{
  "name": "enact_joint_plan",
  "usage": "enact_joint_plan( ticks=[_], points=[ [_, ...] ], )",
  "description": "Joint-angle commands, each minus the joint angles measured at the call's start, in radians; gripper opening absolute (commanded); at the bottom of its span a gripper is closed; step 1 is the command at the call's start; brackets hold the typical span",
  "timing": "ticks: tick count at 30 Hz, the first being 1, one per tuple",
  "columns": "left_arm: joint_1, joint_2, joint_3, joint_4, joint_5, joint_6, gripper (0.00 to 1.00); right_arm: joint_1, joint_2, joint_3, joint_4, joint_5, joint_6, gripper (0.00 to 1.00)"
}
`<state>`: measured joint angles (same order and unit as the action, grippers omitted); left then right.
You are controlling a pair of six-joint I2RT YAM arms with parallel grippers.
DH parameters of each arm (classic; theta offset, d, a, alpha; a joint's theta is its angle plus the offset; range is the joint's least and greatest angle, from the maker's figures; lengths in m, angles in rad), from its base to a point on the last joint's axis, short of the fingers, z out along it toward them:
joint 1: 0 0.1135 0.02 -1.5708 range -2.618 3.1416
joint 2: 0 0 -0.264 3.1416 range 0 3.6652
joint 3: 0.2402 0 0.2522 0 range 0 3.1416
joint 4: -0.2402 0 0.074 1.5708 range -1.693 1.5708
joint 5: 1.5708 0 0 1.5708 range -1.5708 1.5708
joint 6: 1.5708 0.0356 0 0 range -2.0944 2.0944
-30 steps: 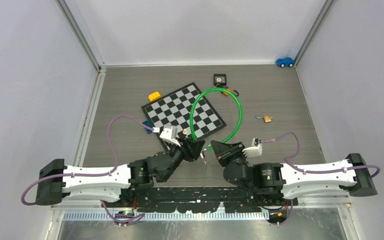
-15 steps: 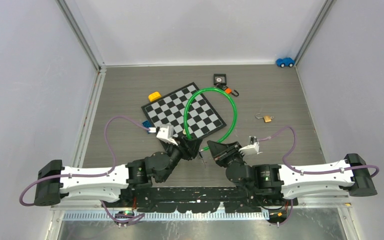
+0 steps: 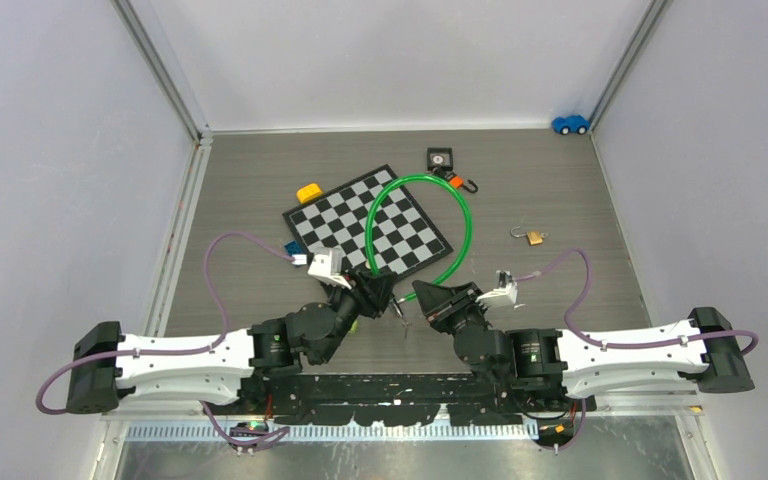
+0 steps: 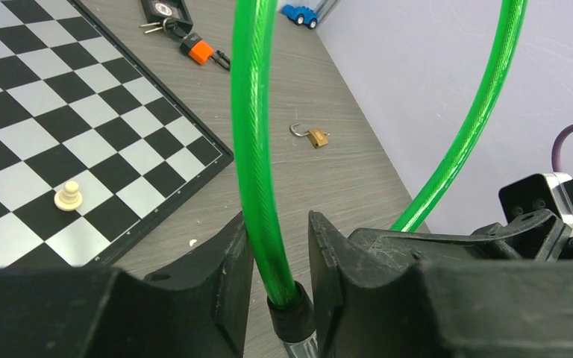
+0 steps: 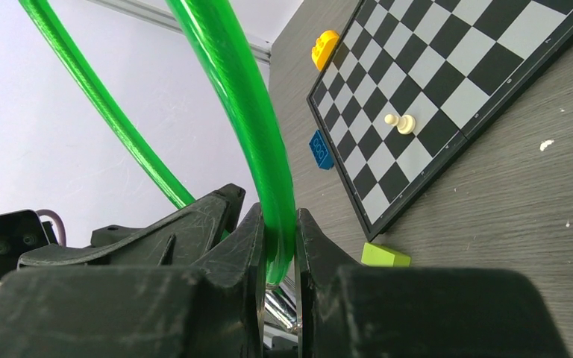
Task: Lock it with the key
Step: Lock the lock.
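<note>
Green cable lock (image 3: 415, 225) shifted left | loop arches toward far wall (both ends gripped)

green cable lock (image 3: 465, 215), black-and-white checkered board (image 3: 360, 215).

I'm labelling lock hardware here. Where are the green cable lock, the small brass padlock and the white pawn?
green cable lock (image 3: 468, 215): top external view, right side of the arch.
brass padlock (image 4: 316, 138): left wrist view, its body.
white pawn (image 4: 68, 198): left wrist view, its base.

Bright even overhead light, soft shadows, sharp overhead view, wrist views blurred near the fingers (image 4: 194, 298)
</note>
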<state>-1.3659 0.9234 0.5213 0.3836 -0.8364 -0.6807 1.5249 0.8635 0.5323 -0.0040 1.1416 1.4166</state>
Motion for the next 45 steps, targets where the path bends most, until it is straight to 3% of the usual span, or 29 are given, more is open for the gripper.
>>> enact_joint_plan(
  ticks=[1,5,6,18,26,37,45],
  points=[
    [0.002,-0.034,0.016,0.034,-0.02,-0.006,0.29,0.005,-0.014,0.003,0.051,0.021,-0.046,0.0],
    [0.002,-0.027,0.018,0.037,-0.013,-0.016,0.01,0.004,-0.008,0.002,0.061,0.025,-0.048,0.0],
    [0.002,-0.021,0.017,0.039,-0.006,-0.018,0.0,0.004,-0.006,0.001,0.065,0.026,-0.048,0.0],
    [0.001,0.027,-0.008,0.18,-0.028,-0.003,0.0,0.006,0.102,-0.016,0.09,0.004,0.195,0.0],
    [0.001,0.025,-0.006,0.21,-0.03,0.04,0.0,0.007,0.173,-0.012,0.14,-0.052,0.223,0.01],
    [0.001,-0.003,-0.028,0.214,-0.019,0.068,0.0,0.008,0.048,-0.06,0.089,-0.019,0.173,0.33],
    [0.001,0.018,-0.022,0.23,-0.002,0.178,0.0,0.008,-0.024,-0.074,0.02,-0.002,0.159,0.56]
  ],
)
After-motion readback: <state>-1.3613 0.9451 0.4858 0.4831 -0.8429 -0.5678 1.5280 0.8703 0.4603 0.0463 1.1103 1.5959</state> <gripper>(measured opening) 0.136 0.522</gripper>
